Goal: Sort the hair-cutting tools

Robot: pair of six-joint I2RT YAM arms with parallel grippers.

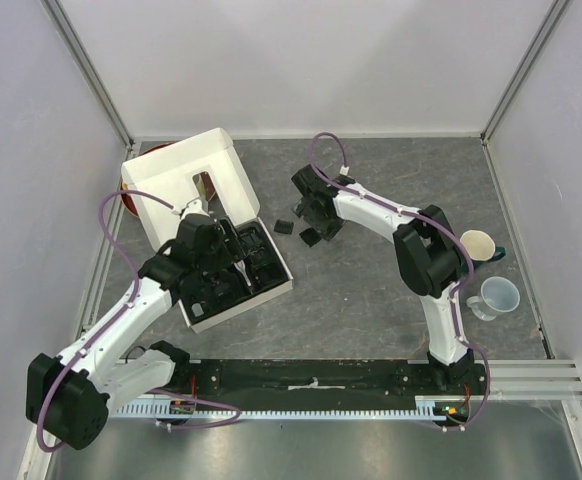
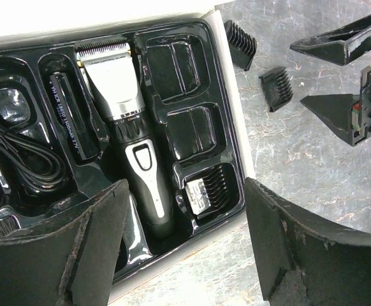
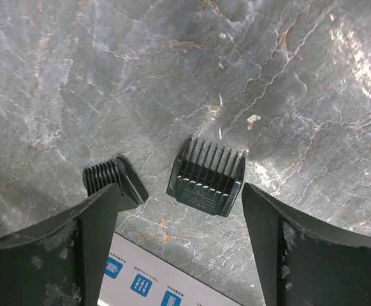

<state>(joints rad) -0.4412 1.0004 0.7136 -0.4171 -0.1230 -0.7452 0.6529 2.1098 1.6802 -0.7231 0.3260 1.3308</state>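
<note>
Loose comb guard (image 3: 206,175) lies flat on table (image 3: 109,76); right gripper (image 3: 182,191) gapes empty above it. Likely light, stiff, slick plastic: pinch its flat sides. Over boxed clipper (image 2: 131,146), left gripper (image 2: 187,185) also open, empty.

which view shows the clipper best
The left wrist view: the clipper lies whole in its slot of the black tray, blade to handle. In the top external view the left arm partly covers it; the right wrist view shows only two comb guards.
</note>
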